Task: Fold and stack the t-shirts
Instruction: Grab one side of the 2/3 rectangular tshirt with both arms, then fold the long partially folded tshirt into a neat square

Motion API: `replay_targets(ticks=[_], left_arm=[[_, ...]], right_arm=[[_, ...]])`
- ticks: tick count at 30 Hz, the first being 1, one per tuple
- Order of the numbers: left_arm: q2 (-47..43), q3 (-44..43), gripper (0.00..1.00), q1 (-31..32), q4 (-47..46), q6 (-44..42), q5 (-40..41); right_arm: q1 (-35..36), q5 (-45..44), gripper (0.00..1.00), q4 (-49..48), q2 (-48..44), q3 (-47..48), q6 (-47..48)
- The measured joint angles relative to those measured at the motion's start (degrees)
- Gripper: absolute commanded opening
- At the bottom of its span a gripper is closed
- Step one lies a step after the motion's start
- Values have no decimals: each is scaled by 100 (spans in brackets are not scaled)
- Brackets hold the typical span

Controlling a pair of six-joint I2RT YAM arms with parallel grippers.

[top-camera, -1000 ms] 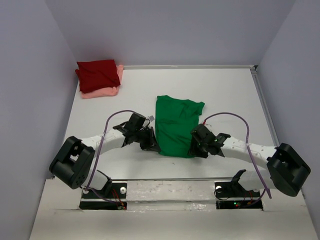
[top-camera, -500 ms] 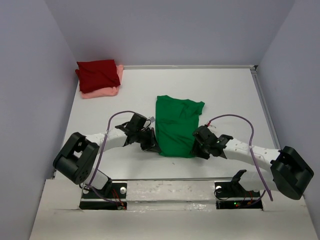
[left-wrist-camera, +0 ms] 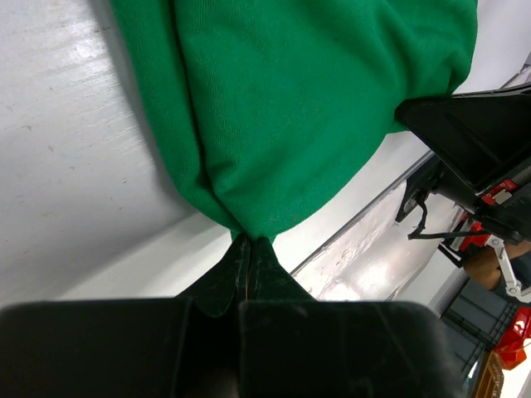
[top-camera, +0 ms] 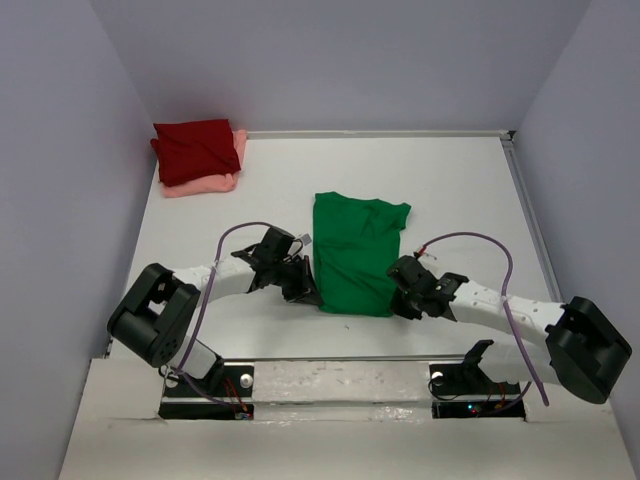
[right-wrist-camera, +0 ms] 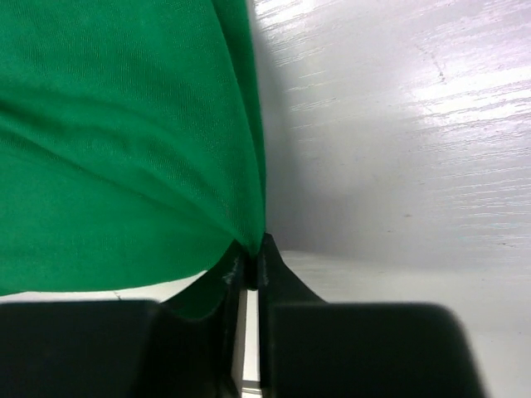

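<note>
The bright green t-shirt [top-camera: 356, 252] lies folded lengthwise in the middle of the table. My left gripper [top-camera: 308, 294] pinches its near left corner, jaws shut on the green cloth [left-wrist-camera: 282, 116]. At the near right corner my right gripper [top-camera: 399, 302] is shut on the hem, the green cloth [right-wrist-camera: 124, 149] bunched between the tips. A dark red t-shirt [top-camera: 196, 148] lies folded on a salmon pink t-shirt [top-camera: 203, 184] at the back left corner.
A grey wall stands close on the left, the back and the right. A raised metal strip [top-camera: 340, 378] with both arm bases runs along the table's near edge. The right arm's body [left-wrist-camera: 473, 141] shows beyond the shirt in the left wrist view.
The right gripper slid a little toward the near right corner of the green shirt and closed on it. The left gripper kept its grip and barely moved.
</note>
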State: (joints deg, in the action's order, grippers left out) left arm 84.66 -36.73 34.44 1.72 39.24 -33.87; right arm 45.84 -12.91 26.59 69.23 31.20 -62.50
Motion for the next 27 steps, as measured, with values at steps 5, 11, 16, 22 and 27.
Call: replay_targets(ticks=[5, 11, 16, 22, 27], left_arm=[[2, 0, 0, 2, -26, 0, -15], [2, 0, 0, 2, -26, 2, -20], [0, 22, 0, 2, -52, 11, -20], [-474, 293, 0, 66, 7, 210, 122], [-1329, 332, 0, 197, 267, 352, 319]], right_arm=[[0, -7, 0, 7, 9, 0, -13], [0, 0, 0, 7, 76, 46, 50], [20, -2, 0, 11, 96, 70, 120], [240, -74, 0, 197, 24, 103, 120], [723, -232, 0, 566, -101, 195, -79]])
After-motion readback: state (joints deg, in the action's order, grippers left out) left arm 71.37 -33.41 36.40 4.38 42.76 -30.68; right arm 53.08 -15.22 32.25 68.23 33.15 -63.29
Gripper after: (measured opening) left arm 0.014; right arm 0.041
